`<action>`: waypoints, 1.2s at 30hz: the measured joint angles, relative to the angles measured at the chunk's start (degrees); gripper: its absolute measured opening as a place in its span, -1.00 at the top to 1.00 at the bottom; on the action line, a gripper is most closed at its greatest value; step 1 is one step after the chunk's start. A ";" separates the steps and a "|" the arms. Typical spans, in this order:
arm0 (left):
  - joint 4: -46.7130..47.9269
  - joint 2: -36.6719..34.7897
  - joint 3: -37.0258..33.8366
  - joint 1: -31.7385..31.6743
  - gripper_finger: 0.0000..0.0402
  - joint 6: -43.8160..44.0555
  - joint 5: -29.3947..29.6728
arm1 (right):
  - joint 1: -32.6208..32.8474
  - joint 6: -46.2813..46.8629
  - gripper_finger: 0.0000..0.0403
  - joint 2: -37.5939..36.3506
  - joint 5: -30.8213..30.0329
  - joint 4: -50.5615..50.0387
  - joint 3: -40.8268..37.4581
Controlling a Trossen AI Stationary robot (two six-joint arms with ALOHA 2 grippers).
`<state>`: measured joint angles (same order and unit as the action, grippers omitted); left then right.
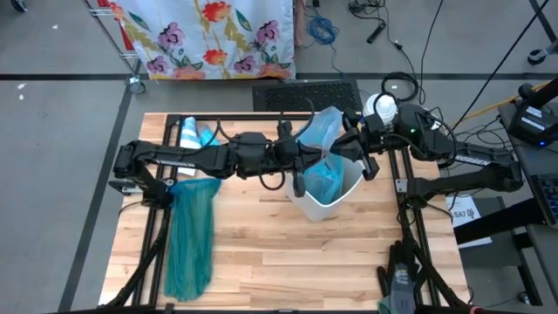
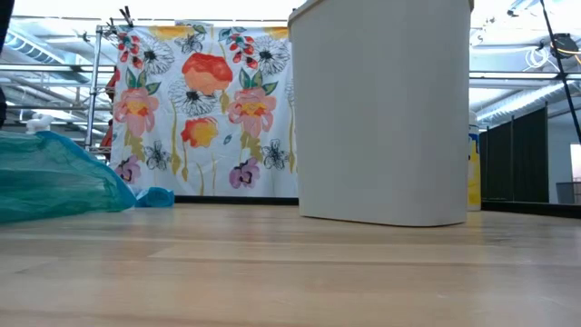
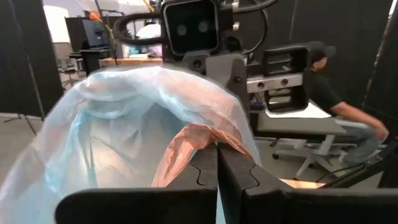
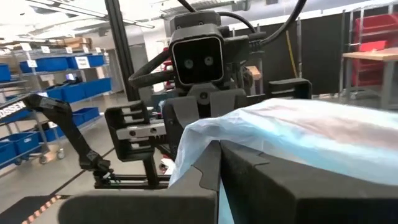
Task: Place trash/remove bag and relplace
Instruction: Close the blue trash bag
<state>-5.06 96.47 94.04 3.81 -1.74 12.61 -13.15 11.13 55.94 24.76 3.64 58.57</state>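
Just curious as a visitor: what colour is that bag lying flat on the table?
Teal-green bag, darker than the pale blue bag; the high view shows it best.

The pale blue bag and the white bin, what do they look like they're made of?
The bag looks like thin translucent plastic film with a slight sheen: it crinkles, and brown paper shows through it. The bin seems to be rigid matte white plastic, smooth-walled with a rolled rim, though that is only by its look.

Both arms (image 1: 261, 157) and the lifted bag (image 1: 321, 131) block the bin (image 1: 327, 208) top; the table's (image 1: 288, 270) near half lies open.
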 joint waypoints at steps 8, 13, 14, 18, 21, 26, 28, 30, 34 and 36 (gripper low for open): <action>-1.35 0.09 -0.09 -1.44 1.00 0.02 -3.76 | -0.06 -2.28 1.00 -1.02 -2.45 -2.26 0.09; -3.02 0.55 -0.03 -1.59 1.00 0.02 -5.10 | -1.24 -2.47 1.00 -3.46 -4.07 -4.12 0.19; -3.20 0.52 0.02 -1.55 1.00 0.02 -5.12 | -1.48 -2.93 1.00 -3.85 -5.41 -6.07 0.82; -4.11 0.55 0.04 -1.51 1.00 -0.04 -5.25 | -2.31 -5.41 1.00 -3.90 -6.90 -13.17 3.48; -4.28 0.55 0.04 -1.99 1.00 -0.01 -5.26 | -2.27 -5.80 1.00 -3.09 -6.81 -14.18 3.69; -3.08 0.55 0.04 -2.73 1.00 1.45 -5.23 | -1.73 -4.91 1.00 -3.01 -6.36 -13.52 3.69; -3.13 0.55 0.04 -2.86 1.00 1.44 -5.23 | -1.75 -4.89 1.00 -3.34 -6.46 -14.61 3.69; -2.80 0.55 0.04 -2.88 1.00 1.42 -5.23 | -2.04 -5.24 1.00 -3.88 -6.56 -15.49 3.69; -0.86 0.39 0.04 -2.90 1.00 1.40 -3.97 | -3.15 -5.56 1.00 -5.26 -6.77 -15.41 3.69; 0.49 0.18 0.04 -3.03 1.00 1.40 -3.06 | -3.43 -5.54 1.00 -5.49 -6.78 -15.48 3.69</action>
<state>-4.57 96.64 94.08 0.78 -0.34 9.55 -16.58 5.58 50.46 17.98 -11.84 62.26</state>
